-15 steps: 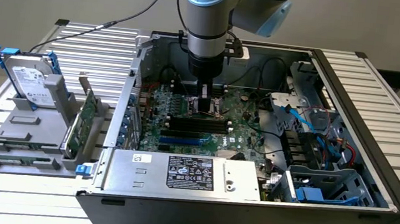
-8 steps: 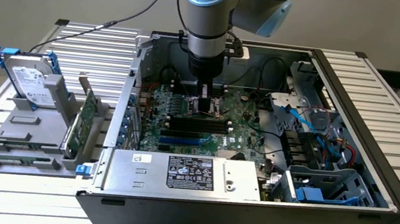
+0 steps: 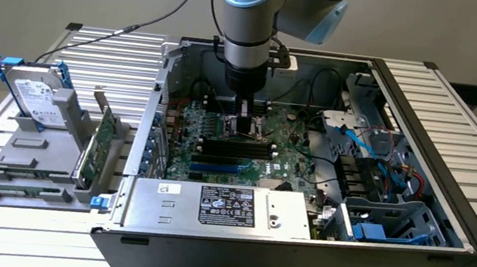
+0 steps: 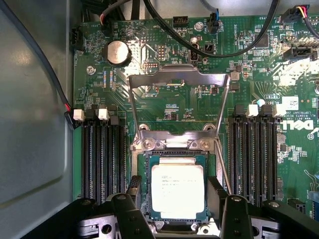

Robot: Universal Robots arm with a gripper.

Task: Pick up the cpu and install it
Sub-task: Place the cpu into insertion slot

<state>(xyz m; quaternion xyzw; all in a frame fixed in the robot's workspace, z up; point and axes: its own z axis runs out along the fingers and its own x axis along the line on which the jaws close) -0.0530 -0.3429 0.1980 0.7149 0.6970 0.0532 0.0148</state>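
While the arm hangs over the open computer case (image 3: 469,217), the gripper (image 4: 178,199) sits low above the motherboard (image 3: 218,151), at upper centre of the exterior view.

Wrist view, nearest first:
- 2 black fingers (image 4: 130,209), spread wide, one on each side of the cpu (image 4: 177,191). They stand close to its edges; contact cannot be told.
- 1 cpu, silver top up, lying flat and square in its socket (image 4: 139,164).
- 1 metal retention frame (image 4: 177,74), swung up and open beyond the socket, with 1 thin wire lever (image 4: 223,164) beside it.
- 2 banks of black memory slots (image 4: 102,154), one flanking each side of the socket.
- 1 coin cell (image 4: 118,52) farther off; black cables (image 4: 224,50) arch over the board past it, clear of the socket.

Exterior view, nearest first:
- 1 power supply (image 3: 226,205) with a label, lower centre, at the case's front edge.
- 1 drive cage (image 3: 393,223) with blue parts, lower right.
- 1 grey holder (image 3: 28,151) outside the case at the exterior view's left, carrying 1 hard drive (image 3: 34,95) standing upright and 1 green card (image 3: 100,142) on edge.
- Slatted table (image 3: 454,103) under everything.
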